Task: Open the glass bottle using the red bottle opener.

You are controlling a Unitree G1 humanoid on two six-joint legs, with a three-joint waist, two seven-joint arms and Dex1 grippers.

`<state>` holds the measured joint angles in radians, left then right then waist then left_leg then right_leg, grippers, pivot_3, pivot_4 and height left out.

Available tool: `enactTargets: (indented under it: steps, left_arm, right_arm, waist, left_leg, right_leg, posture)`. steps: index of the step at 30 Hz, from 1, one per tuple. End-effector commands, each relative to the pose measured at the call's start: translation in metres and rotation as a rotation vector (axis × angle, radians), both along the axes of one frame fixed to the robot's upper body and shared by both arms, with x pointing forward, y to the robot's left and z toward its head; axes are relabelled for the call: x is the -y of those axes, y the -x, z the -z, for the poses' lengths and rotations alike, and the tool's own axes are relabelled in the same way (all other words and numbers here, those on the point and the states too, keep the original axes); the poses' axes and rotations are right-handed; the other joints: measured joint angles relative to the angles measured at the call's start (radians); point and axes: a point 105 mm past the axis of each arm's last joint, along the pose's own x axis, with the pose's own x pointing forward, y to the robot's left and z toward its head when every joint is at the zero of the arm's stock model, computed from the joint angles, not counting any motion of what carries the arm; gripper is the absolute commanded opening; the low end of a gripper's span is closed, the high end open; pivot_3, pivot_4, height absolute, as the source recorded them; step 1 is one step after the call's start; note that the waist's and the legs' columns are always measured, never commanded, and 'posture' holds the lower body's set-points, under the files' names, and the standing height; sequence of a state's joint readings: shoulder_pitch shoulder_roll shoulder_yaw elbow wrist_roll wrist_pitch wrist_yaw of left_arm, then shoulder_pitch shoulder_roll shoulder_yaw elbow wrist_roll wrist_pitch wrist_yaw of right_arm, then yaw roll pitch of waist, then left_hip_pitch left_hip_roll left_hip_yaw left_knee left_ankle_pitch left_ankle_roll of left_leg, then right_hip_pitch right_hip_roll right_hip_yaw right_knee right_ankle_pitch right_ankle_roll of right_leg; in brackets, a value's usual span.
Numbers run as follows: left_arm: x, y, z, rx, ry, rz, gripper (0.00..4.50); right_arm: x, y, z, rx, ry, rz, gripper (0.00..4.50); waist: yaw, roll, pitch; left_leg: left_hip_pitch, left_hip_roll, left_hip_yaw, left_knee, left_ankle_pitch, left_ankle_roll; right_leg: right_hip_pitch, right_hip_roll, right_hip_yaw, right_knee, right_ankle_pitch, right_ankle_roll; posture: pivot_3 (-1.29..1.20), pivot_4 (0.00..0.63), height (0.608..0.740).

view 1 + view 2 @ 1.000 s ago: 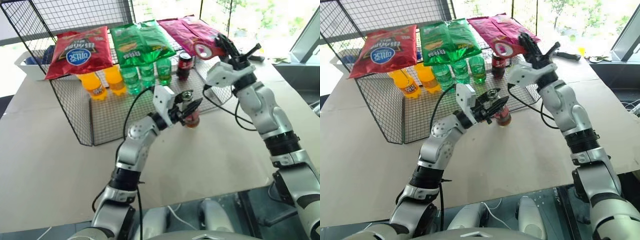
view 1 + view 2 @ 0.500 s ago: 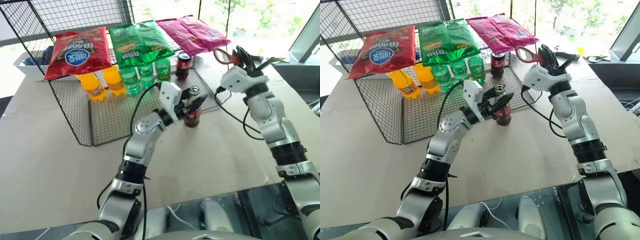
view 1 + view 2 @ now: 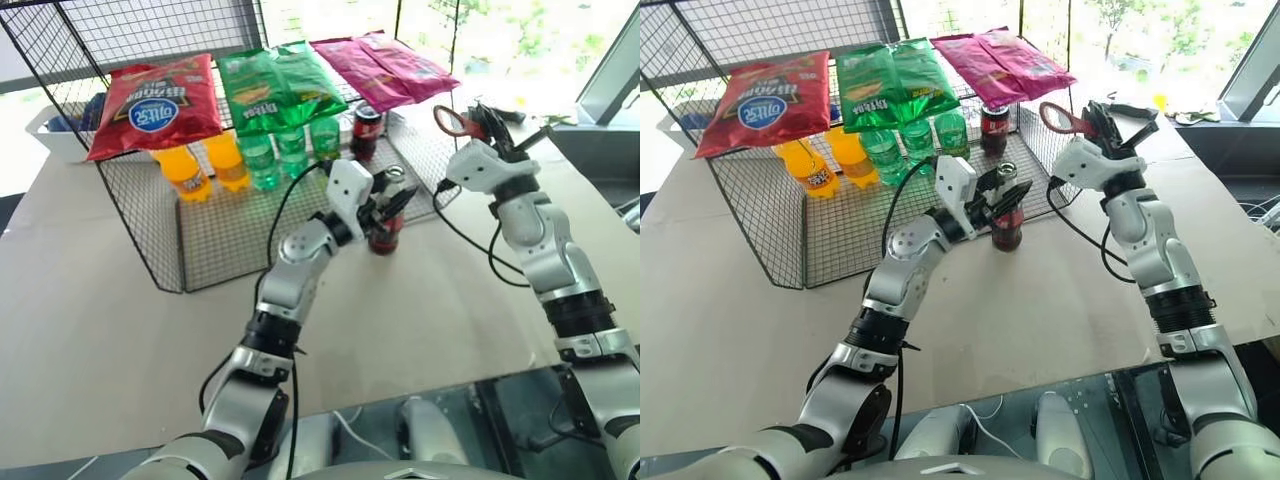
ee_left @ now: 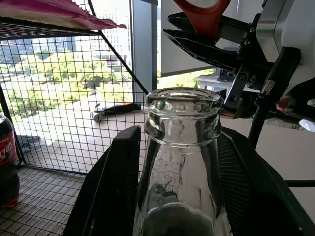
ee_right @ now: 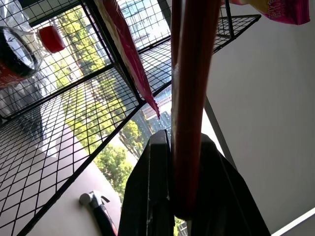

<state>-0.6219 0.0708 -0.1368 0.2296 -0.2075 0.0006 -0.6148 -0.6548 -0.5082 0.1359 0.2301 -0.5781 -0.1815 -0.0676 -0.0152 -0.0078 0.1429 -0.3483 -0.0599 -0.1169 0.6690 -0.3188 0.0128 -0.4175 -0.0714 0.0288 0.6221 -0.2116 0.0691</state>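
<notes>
The glass bottle (image 3: 385, 228) stands on the table at the wire rack's front right corner, dark liquid low inside and a red label around it. My left gripper (image 3: 385, 205) is shut on its neck, a black finger (image 4: 113, 187) on each side. In the left wrist view the bottle's mouth (image 4: 183, 105) is bare glass with no cap on it. My right gripper (image 3: 478, 122) hovers to the right of the bottle and higher, shut on the red bottle opener (image 3: 448, 121). The opener's loop head points back toward the bottle, and its handle (image 5: 189, 98) runs between the fingers.
A black wire rack (image 3: 150, 220) fills the table's back left. Red (image 3: 155, 105), green (image 3: 275, 85) and pink (image 3: 385, 65) snack bags lie on top, with orange (image 3: 205, 165) and green bottles (image 3: 290, 150) and a dark cola bottle (image 3: 368, 130) beneath. A white bin (image 3: 55, 130) sits far left.
My right gripper has swung right and down with the red opener, away from the pink snack bag. My left gripper still holds the bottle in about the same spot.
</notes>
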Motion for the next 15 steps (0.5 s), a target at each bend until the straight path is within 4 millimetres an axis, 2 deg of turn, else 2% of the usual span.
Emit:
enactTargets:
  steps: [1,4,7,9,11,15]
  left_arm:
    - [-0.0016,-0.0029,0.0083,-0.020,-0.019,-0.005,2.13]
    - [-0.0033,-0.0019,0.0057,-0.010,-0.003,-0.002,2.13]
    - [-0.0049,-0.0006,0.0040,-0.005,0.009,0.000,2.91]
    - [-0.0062,-0.0010,0.0034,0.000,0.012,-0.010,3.82]
    - [-0.0069,0.0004,0.0024,-0.007,0.031,0.003,4.41]
    - [-0.0081,0.0042,-0.0015,0.000,0.057,0.027,4.41]
  right_arm:
    - [0.0070,0.0075,-0.0201,0.071,-0.027,0.005,0.00]
    - [0.0072,0.0074,-0.0190,0.068,-0.028,0.007,0.00]
    - [0.0075,0.0075,-0.0170,0.064,-0.029,0.008,0.00]
    - [0.0076,0.0074,-0.0160,0.061,-0.030,0.008,0.00]
    - [0.0078,0.0072,-0.0149,0.058,-0.030,0.009,0.00]
    - [0.0081,0.0067,-0.0134,0.054,-0.031,0.009,0.00]
  waist:
    - [0.000,0.000,0.000]
    - [0.000,0.000,0.000]
    - [0.000,0.000,0.000]
    - [0.000,0.000,0.000]
    - [0.000,0.000,0.000]
    - [0.001,0.000,0.000]
  left_leg:
    - [0.000,0.000,0.000,0.000,0.000,0.000]
    - [0.000,0.000,0.000,0.001,0.000,0.000]
    - [0.000,0.000,0.000,0.001,0.000,0.000]
    - [0.000,0.000,0.000,0.000,0.000,0.000]
    - [-0.001,0.000,0.000,0.000,0.000,0.000]
    - [-0.001,0.000,0.000,0.000,0.000,0.000]
  right_leg:
    - [0.000,0.000,0.000,0.000,0.000,0.000]
    - [0.000,0.000,0.000,0.001,0.000,0.000]
    - [0.000,0.000,0.000,0.001,0.000,0.000]
    - [0.000,0.000,0.000,0.001,0.000,0.000]
    - [-0.001,0.000,0.000,0.001,0.000,0.000]
    - [-0.002,0.000,0.000,0.001,0.000,0.000]
  posture:
    - [0.00,0.150,0.740]
    - [0.00,0.150,0.740]
    - [0.00,0.150,0.740]
    - [0.00,0.150,0.740]
    - [0.00,0.150,0.740]
    - [0.00,0.150,0.740]
